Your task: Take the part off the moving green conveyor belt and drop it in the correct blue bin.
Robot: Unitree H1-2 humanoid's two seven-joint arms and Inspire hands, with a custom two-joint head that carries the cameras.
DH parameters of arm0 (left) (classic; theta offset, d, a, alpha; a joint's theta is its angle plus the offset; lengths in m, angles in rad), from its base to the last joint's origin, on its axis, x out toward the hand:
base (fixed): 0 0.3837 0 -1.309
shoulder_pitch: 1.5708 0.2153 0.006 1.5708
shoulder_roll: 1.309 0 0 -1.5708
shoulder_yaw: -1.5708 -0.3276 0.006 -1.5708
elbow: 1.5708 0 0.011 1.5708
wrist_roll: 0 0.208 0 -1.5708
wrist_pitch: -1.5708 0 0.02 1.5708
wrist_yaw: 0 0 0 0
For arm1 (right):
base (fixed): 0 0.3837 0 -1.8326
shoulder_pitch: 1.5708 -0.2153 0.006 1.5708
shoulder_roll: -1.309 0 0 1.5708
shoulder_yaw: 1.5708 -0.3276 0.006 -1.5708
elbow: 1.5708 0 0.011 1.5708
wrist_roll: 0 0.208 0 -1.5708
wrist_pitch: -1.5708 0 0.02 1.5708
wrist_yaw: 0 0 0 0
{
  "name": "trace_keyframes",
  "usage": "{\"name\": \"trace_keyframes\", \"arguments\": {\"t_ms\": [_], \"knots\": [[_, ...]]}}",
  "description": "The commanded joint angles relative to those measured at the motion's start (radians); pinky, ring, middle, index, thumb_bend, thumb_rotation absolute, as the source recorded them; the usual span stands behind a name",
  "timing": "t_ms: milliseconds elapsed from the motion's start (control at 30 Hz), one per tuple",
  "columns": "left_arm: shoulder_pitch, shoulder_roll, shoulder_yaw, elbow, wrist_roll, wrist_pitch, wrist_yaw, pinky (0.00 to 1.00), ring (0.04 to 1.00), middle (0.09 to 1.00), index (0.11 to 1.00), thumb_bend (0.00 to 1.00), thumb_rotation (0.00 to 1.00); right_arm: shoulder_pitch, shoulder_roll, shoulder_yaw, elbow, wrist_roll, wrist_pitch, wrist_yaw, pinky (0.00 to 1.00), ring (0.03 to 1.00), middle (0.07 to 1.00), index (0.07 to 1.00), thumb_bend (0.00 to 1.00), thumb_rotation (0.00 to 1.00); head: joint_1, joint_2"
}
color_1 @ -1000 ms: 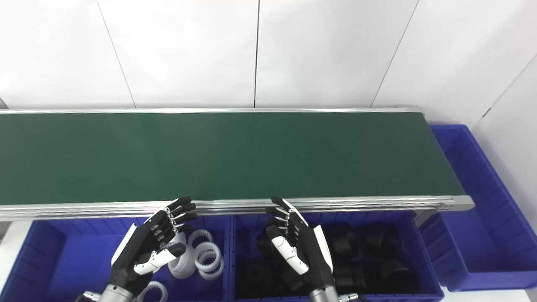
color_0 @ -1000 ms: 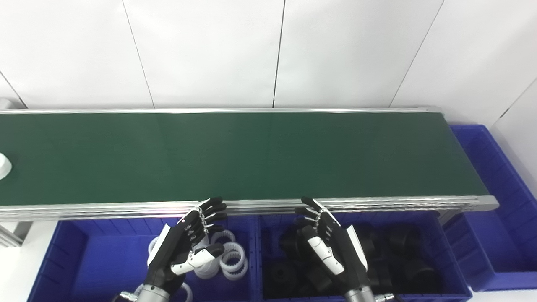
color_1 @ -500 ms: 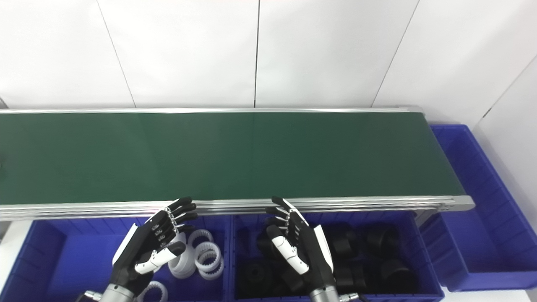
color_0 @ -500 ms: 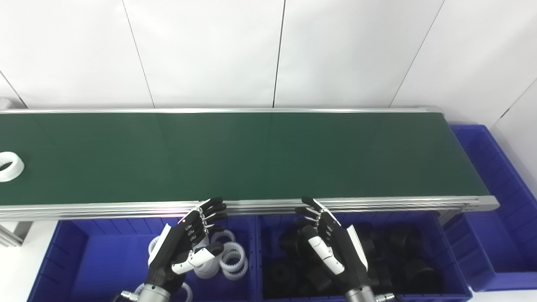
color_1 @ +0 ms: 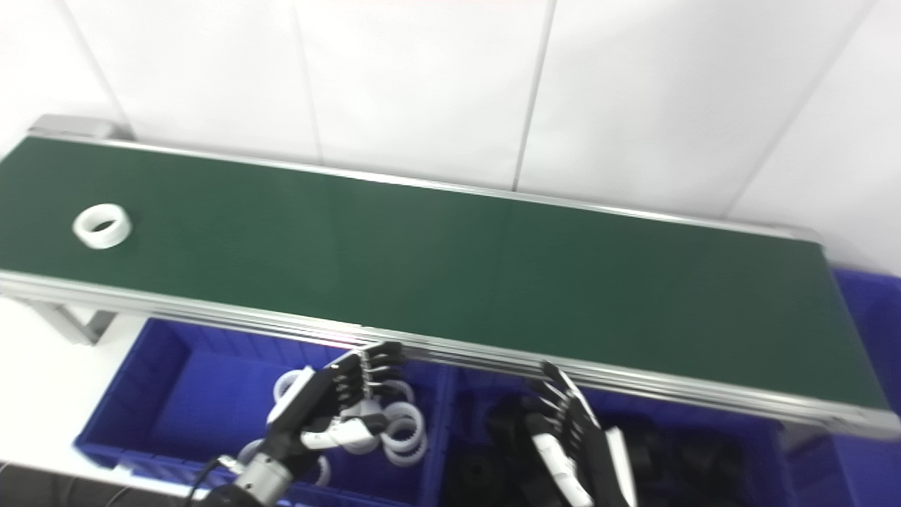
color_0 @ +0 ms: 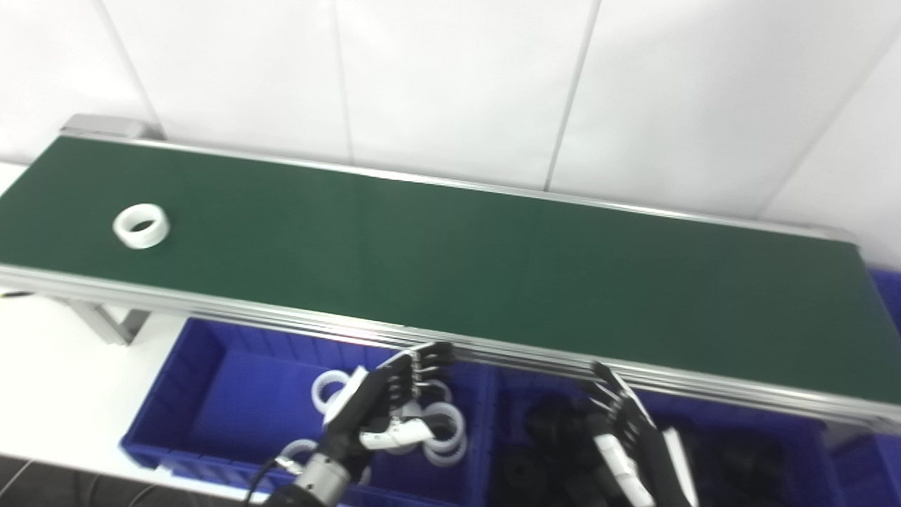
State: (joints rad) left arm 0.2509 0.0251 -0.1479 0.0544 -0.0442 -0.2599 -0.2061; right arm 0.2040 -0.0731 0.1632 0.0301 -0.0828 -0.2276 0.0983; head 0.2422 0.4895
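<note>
A white ring part [color_0: 141, 225] lies on the green conveyor belt [color_0: 450, 260] near its left end; it also shows in the right eye view [color_1: 103, 225]. My left hand [color_0: 386, 405] is open and empty above the left blue bin [color_0: 211, 394], which holds several white rings [color_0: 443, 433]. My right hand [color_0: 633, 451] is open and empty above the middle blue bin [color_0: 746, 451], which holds black parts. Both hands are near the belt's front rail, far to the right of the part.
The belt's aluminium rail [color_0: 493, 348] runs along the front, above the bins. A metal leg [color_0: 105, 320] stands under the belt's left end. A white panelled wall rises behind the belt. A third blue bin [color_1: 873, 310] sits at the right end.
The camera has turned left and tilted, so the whole picture has shifted. The white ring has come further onto the belt from the left. Both hands stay open.
</note>
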Motion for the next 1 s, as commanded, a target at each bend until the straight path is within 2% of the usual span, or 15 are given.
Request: {"name": "trace_keyframes", "arguments": {"t_ms": [0, 33, 67, 100, 133, 167, 200, 433, 600, 733, 867, 967], "knots": [[-0.015, -0.006, -0.003, -0.003, 0.007, -0.046, 0.008, 0.7, 0.769, 0.806, 0.804, 0.93, 0.41, -0.012, 0.007, -0.003, -0.007, 0.017, -0.078, 0.001, 0.65, 0.749, 0.809, 0.901, 0.44, 0.74, 0.019, -0.036], [-0.017, -0.007, -0.002, 0.002, 0.007, -0.048, 0.009, 0.69, 0.764, 0.802, 0.799, 0.94, 0.4, -0.014, 0.007, -0.003, 0.0, 0.02, -0.084, 0.002, 0.65, 0.751, 0.809, 0.902, 0.43, 0.74, 0.019, -0.036], [-0.019, -0.007, -0.002, 0.01, 0.004, -0.05, 0.007, 0.69, 0.763, 0.801, 0.798, 0.94, 0.39, -0.016, 0.006, -0.003, 0.01, 0.022, -0.09, 0.003, 0.65, 0.752, 0.809, 0.903, 0.43, 0.74, 0.032, -0.06], [-0.021, -0.006, -0.001, 0.016, 0.002, -0.052, 0.005, 0.68, 0.757, 0.799, 0.793, 0.95, 0.37, -0.018, 0.005, -0.003, 0.016, 0.022, -0.095, 0.003, 0.64, 0.754, 0.814, 0.909, 0.42, 0.74, 0.032, -0.06], [-0.026, -0.005, -0.001, 0.027, -0.004, -0.059, 0.001, 0.68, 0.756, 0.798, 0.791, 0.95, 0.36, -0.021, 0.005, -0.004, 0.029, 0.022, -0.103, 0.003, 0.64, 0.756, 0.816, 0.911, 0.42, 0.75, 0.042, -0.091], [-0.029, -0.005, -0.001, 0.036, -0.007, -0.065, -0.002, 0.67, 0.756, 0.799, 0.788, 0.94, 0.34, -0.023, 0.005, -0.004, 0.038, 0.022, -0.11, 0.003, 0.64, 0.758, 0.819, 0.913, 0.42, 0.76, 0.042, -0.091], [-0.033, -0.005, 0.0, 0.05, -0.011, -0.073, -0.003, 0.67, 0.756, 0.799, 0.788, 0.94, 0.34, -0.027, 0.005, -0.004, 0.049, 0.021, -0.116, 0.003, 0.64, 0.758, 0.82, 0.913, 0.42, 0.76, 0.047, -0.111], [-0.062, -0.006, 0.006, 0.118, -0.015, -0.113, -0.004, 0.66, 0.742, 0.784, 0.764, 0.96, 0.3, -0.051, 0.01, -0.006, 0.108, 0.015, -0.147, -0.005, 0.65, 0.764, 0.823, 0.928, 0.29, 0.74, 0.049, -0.171], [-0.075, -0.004, 0.007, 0.147, -0.011, -0.137, -0.002, 0.64, 0.728, 0.776, 0.753, 0.96, 0.3, -0.06, 0.014, -0.008, 0.129, 0.025, -0.158, -0.002, 0.66, 0.765, 0.821, 0.931, 0.21, 0.71, 0.049, -0.175], [-0.079, -0.002, 0.004, 0.15, -0.002, -0.136, -0.001, 0.63, 0.72, 0.769, 0.752, 0.96, 0.3, -0.063, 0.012, -0.009, 0.131, 0.028, -0.164, 0.001, 0.66, 0.765, 0.822, 0.932, 0.13, 0.62, 0.052, -0.169], [-0.081, -0.007, 0.004, 0.144, 0.002, -0.132, 0.004, 0.63, 0.716, 0.766, 0.749, 0.96, 0.29, -0.067, 0.006, -0.01, 0.134, 0.035, -0.17, 0.007, 0.65, 0.762, 0.824, 0.935, 0.12, 0.6, 0.062, -0.161], [-0.084, -0.009, 0.003, 0.137, 0.007, -0.126, 0.008, 0.63, 0.713, 0.765, 0.748, 0.96, 0.28, -0.068, 0.006, -0.013, 0.126, 0.037, -0.155, 0.007, 0.65, 0.763, 0.826, 0.937, 0.14, 0.61, 0.081, -0.154]]}}
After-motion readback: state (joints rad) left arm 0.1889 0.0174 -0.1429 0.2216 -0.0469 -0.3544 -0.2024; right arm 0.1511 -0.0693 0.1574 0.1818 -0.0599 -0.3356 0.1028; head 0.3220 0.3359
